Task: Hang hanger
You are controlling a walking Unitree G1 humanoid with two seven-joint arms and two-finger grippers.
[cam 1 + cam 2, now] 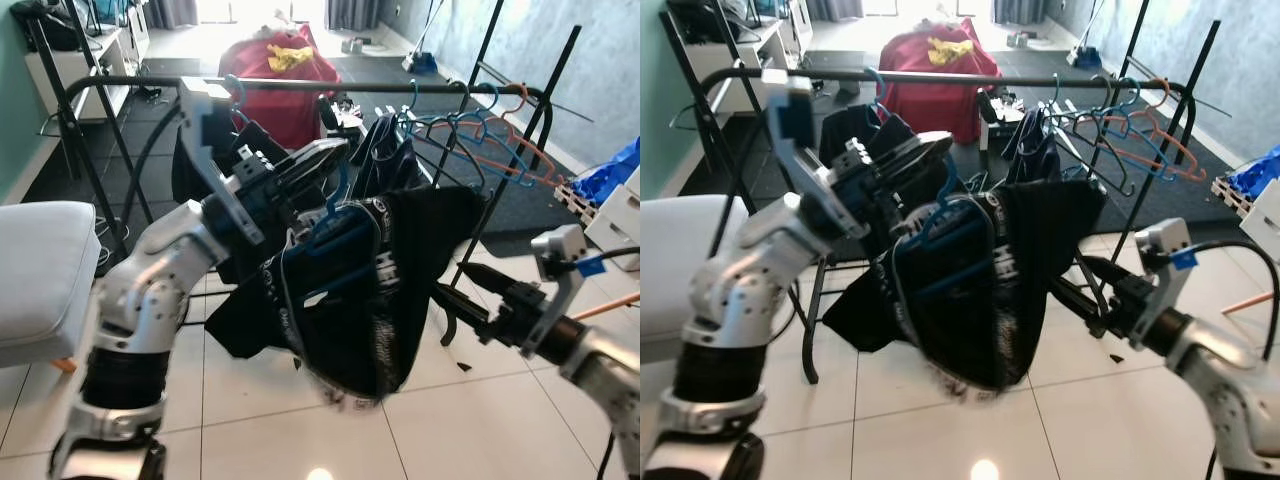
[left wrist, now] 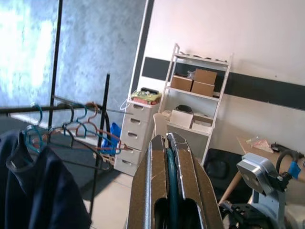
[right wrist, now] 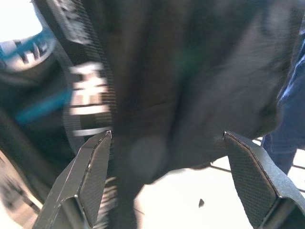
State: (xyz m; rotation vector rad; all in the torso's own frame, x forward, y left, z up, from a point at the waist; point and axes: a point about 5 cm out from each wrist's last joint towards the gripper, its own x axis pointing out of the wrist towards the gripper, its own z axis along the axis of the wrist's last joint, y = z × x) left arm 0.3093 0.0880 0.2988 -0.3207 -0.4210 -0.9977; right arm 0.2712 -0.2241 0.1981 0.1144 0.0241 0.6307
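A blue hanger (image 1: pixel 335 225) carries a black garment (image 1: pixel 385 300) with white lettering, held in the air in front of the black clothes rack rail (image 1: pixel 350 86) and below it. My left gripper (image 1: pixel 332 158) is shut on the hanger's hook (image 2: pixel 170 176), which shows as a teal strip between the fingers in the left wrist view. My right gripper (image 1: pixel 455 285) is open at the garment's right edge. In the right wrist view the dark cloth hangs just ahead of its spread fingers (image 3: pixel 90 176).
Several empty blue, orange and dark hangers (image 1: pixel 485 135) hang at the rail's right end, beside a dark garment (image 1: pixel 390 150). A red bag (image 1: pixel 285 70) lies behind the rack. A white cushion (image 1: pixel 40 270) is at left, white drawers (image 1: pixel 620 215) at right.
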